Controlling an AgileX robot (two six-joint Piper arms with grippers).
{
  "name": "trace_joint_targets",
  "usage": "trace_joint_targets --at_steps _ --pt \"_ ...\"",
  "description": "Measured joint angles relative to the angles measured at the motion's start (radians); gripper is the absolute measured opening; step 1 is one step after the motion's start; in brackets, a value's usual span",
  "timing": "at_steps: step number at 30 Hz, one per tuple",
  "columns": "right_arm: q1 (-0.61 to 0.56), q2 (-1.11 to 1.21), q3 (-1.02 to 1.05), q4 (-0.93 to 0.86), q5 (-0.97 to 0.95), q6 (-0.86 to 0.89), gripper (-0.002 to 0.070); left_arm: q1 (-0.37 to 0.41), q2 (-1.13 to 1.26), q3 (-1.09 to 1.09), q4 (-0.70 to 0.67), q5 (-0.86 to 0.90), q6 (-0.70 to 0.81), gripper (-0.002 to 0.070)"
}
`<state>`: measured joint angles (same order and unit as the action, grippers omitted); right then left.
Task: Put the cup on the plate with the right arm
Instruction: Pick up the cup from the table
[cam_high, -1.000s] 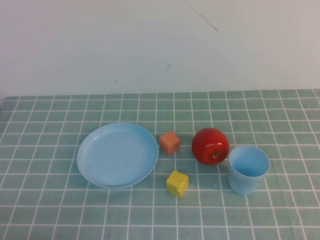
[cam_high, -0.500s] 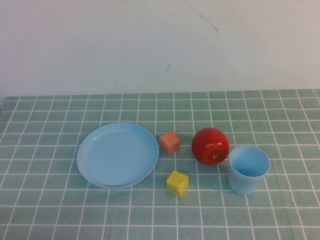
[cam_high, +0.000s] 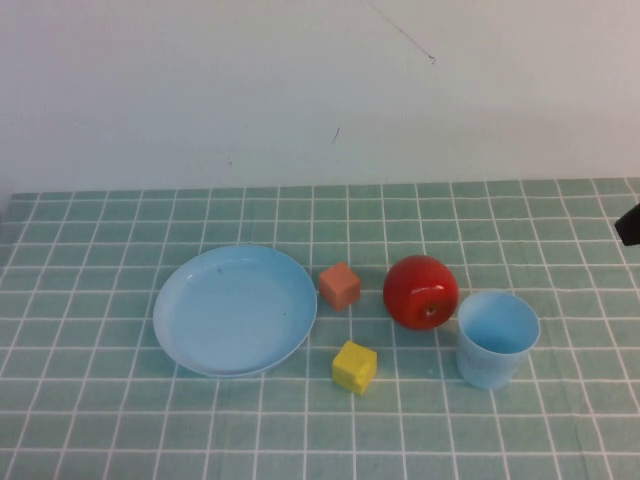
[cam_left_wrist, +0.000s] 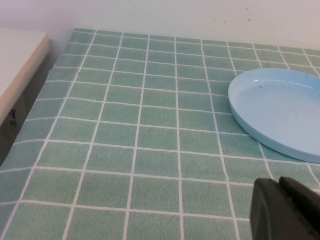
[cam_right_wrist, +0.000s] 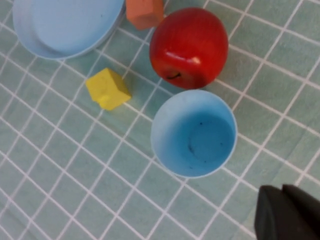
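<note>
The light blue cup (cam_high: 497, 338) stands upright and empty on the right of the table, close beside a red apple (cam_high: 421, 291). The cup also shows in the right wrist view (cam_right_wrist: 194, 133). The light blue plate (cam_high: 235, 309) lies empty to the left, and its rim shows in the left wrist view (cam_left_wrist: 240, 112). My right gripper (cam_right_wrist: 280, 189) hovers high above the table, well to the right of the cup, fingers together and empty. A dark part of the right arm (cam_high: 630, 222) enters at the right edge of the high view. My left gripper (cam_left_wrist: 277, 182) is shut and empty, left of the plate.
An orange cube (cam_high: 340, 286) lies between plate and apple. A yellow cube (cam_high: 355, 367) lies in front of it, between plate and cup. The green tiled cloth (cam_high: 100, 420) covers the table. A white wall stands behind. A beige surface (cam_left_wrist: 15, 60) lies past the table's left edge.
A dark part of the right arm has come into the high view at the right edge. The cup, plate, apple and cubes have not moved.
</note>
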<state>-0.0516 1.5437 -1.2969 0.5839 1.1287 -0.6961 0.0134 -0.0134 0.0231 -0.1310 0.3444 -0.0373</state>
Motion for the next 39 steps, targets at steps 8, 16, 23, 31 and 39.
trace_joint_targets --at_steps 8,16,23,31,39 --pt "0.125 0.134 -0.207 -0.194 0.069 0.084 0.0111 0.000 0.000 0.000 0.000 0.000 0.000 -0.0003" --pt "0.200 0.258 -0.267 -0.234 0.079 0.163 0.0324 0.000 0.000 0.000 0.000 0.000 0.000 -0.0003" --pt "0.247 0.322 -0.267 -0.276 0.057 0.168 0.0333 0.000 0.000 0.000 0.000 0.000 0.000 -0.0003" --pt "0.332 0.367 -0.267 -0.370 0.038 0.199 0.0319 0.000 0.000 0.000 0.000 0.000 0.000 -0.0003" --pt "0.347 0.414 -0.267 -0.384 -0.001 0.219 0.0318 0.000 0.000 0.000 0.000 0.000 0.000 -0.0003"
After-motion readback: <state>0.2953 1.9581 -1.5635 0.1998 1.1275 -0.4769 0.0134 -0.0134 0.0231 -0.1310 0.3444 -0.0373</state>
